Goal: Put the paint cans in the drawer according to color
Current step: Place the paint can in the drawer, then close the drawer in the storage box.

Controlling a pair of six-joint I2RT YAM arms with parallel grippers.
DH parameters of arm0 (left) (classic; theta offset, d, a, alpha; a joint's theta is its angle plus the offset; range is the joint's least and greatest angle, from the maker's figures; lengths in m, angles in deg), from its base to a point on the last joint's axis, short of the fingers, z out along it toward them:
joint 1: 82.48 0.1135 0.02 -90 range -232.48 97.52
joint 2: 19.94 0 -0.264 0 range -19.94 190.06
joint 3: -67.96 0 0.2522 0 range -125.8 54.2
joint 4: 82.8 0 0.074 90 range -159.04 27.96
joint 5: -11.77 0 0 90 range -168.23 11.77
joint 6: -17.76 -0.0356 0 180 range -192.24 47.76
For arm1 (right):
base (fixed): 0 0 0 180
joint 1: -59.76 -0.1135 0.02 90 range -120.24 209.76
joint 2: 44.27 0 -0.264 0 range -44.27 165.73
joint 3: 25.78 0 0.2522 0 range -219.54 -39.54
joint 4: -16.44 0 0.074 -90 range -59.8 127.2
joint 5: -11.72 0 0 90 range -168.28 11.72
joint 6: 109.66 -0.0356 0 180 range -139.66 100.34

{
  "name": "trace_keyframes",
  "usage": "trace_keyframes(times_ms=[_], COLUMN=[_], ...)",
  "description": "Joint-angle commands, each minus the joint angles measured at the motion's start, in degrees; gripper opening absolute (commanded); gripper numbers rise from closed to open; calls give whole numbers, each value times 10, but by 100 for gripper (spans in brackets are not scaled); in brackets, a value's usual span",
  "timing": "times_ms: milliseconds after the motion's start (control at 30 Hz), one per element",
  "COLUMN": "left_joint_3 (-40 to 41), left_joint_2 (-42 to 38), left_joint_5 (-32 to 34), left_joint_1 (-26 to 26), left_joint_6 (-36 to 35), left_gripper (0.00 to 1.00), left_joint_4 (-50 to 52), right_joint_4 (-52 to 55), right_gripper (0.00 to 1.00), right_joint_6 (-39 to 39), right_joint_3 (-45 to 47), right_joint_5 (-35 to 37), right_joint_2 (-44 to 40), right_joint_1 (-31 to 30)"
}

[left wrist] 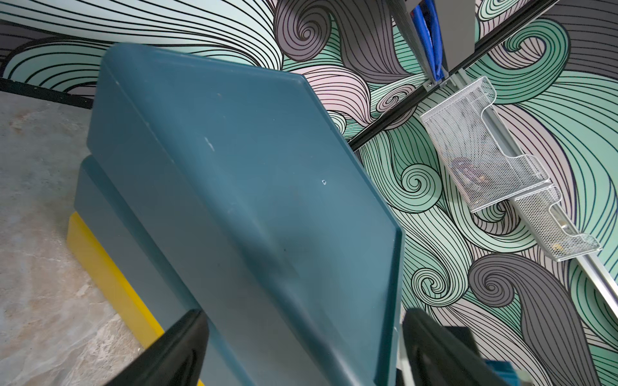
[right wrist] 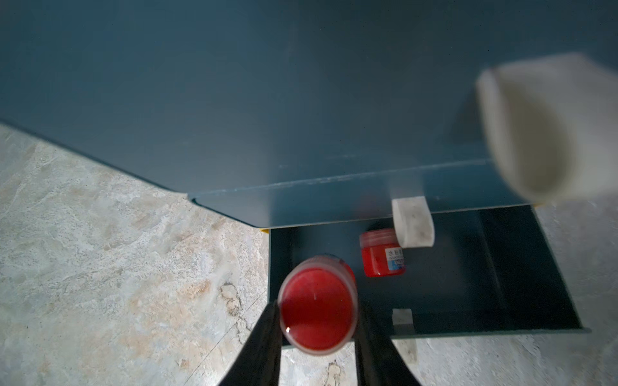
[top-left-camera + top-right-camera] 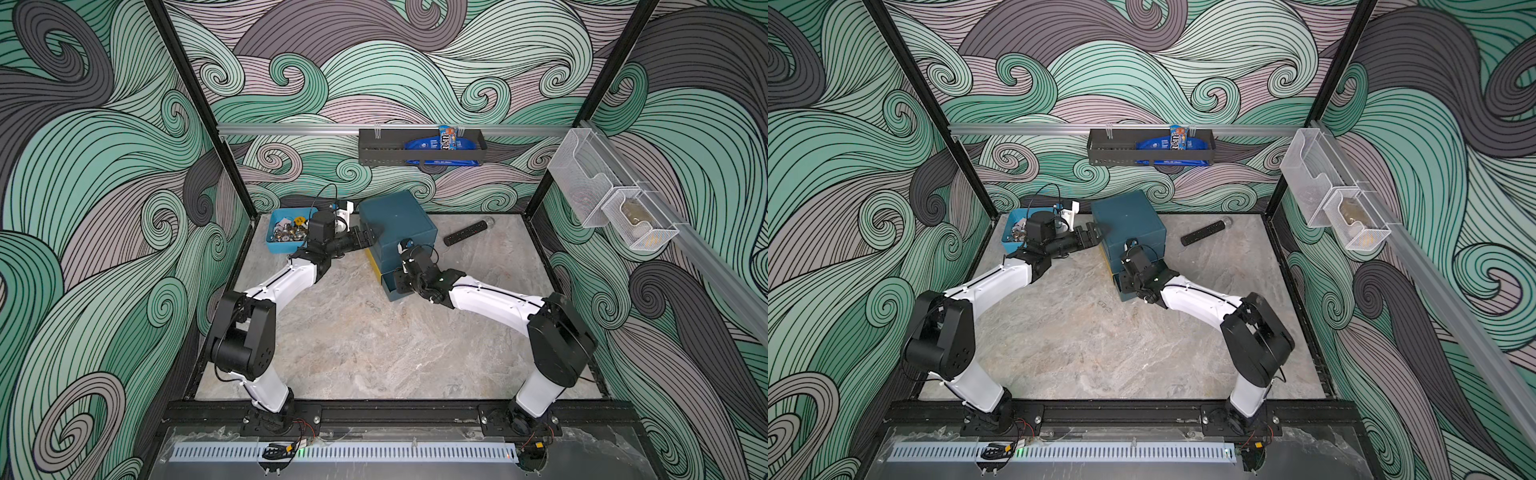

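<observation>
The drawer (image 3: pixel 399 224) is a dark teal chest standing at the back middle of the table in both top views, and its bottom drawer (image 2: pixel 501 267) is pulled out. A red paint can (image 2: pixel 383 254) lies on its side inside. My right gripper (image 2: pixel 317 305) is shut on another red paint can (image 2: pixel 316 331), lid toward the camera, above the open drawer's front corner. My left gripper (image 1: pixel 304 314) is open wide at the chest's upper left edge (image 3: pixel 368 237), its jaws straddling the corner. I cannot tell whether they touch. Other paint cans are out of view.
A light-blue bin (image 3: pixel 282 245) of metal bits sits left of the chest behind my left arm. A black bar (image 3: pixel 467 230) lies to its right. A black wall shelf (image 3: pixel 419 145) and mesh baskets (image 3: pixel 602 195) hang above. A yellow strip (image 1: pixel 110 277) shows at the chest's base.
</observation>
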Motion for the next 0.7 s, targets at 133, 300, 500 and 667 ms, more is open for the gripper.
trace_keyframes(times_ms=[133, 300, 500, 667], left_joint_3=[-2, -1, -1, 0], left_joint_2=[1, 2, 5, 6], left_joint_5=[-9, -9, -7, -7], left_joint_1=[6, 6, 6, 6], left_joint_6=[1, 1, 0, 1], left_gripper=[94, 94, 94, 94], left_joint_4=[-8, -9, -8, -8], right_joint_4=[-5, -5, -4, -18], right_gripper=[58, 61, 34, 0], right_joint_6=[8, -1, -29, -71], right_joint_3=[-13, 22, 139, 234], right_joint_5=[-7, 15, 39, -23], right_joint_2=[24, -48, -207, -241], right_joint_1=[3, 3, 31, 99])
